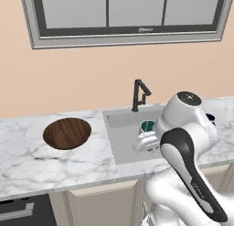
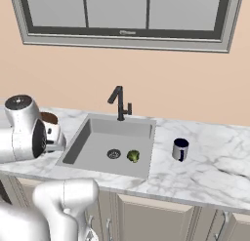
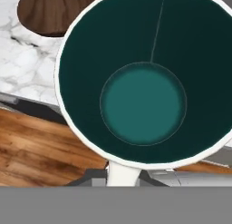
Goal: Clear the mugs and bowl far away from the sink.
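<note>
Jaws clenched on the white mug with teal inside (image 3: 144,82); hand view looks straight down into its teal cup, white rim all round, handle stub at the bottom edge. Fingertips visible on either side of the handle. In the left base view the gripper (image 1: 145,137) holds that mug (image 1: 147,126) above the sink (image 1: 125,142), near the basin's right part, with the white arm (image 1: 192,147) bulking over the right half of the basin. Wooden bowl (image 1: 67,133) sits on the marble counter (image 1: 36,165) left of the sink, well apart from the basin edge; hand view shows the bowl (image 3: 54,12) at top left beyond the mug rim. White mug (image 2: 180,149) with dark navy inside stands upright on the counter just right of the sink (image 2: 97,142). Inside the basin: round drain (image 2: 113,153) and a small green broccoli-like piece (image 2: 133,156) beside it. Dark angular faucet (image 2: 119,102) at the back rim. Peach wall behind, grey-framed window (image 2: 122,13) above. Pale cabinet fronts (image 2: 161,218) under the counter; wood floor (image 3: 36,150) visible below in hand view.
</note>
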Robot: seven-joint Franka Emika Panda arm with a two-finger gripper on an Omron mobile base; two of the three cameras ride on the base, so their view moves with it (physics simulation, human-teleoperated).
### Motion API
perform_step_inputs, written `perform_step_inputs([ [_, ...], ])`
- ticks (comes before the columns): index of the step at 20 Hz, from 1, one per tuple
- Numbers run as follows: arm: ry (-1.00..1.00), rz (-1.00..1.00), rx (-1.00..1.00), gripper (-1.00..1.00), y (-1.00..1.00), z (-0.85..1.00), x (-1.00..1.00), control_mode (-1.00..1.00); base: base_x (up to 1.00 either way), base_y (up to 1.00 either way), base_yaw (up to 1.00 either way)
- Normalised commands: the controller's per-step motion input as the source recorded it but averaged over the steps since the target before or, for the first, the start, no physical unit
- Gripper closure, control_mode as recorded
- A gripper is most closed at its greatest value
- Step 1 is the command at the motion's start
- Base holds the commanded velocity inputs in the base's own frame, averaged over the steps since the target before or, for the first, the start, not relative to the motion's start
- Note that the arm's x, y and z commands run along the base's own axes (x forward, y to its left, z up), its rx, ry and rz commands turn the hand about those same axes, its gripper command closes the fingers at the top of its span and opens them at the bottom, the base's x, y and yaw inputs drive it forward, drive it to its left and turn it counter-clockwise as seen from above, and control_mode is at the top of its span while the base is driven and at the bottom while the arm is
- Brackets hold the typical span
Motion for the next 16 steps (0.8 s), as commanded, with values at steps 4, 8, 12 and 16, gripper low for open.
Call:
perform_step_inputs([
  [4, 0.33, -0.03, -0.03, 1.00, -0.94, 0.94, -0.12, -1.00, 0.00, 0.00, 0.00],
  [8, -0.02, -0.05, -0.02, 1.00, -0.32, 0.27, -0.25, -1.00, 0.00, 0.00, 0.00],
  [12, -0.03, -0.07, -0.10, 1.00, 0.10, 0.22, -0.28, -1.00, 0.00, 0.00, 0.00],
  [16, -0.08, -0.05, -0.01, 1.00, 0.06, 0.08, -0.12, -1.00, 0.00, 0.00, 0.00],
])
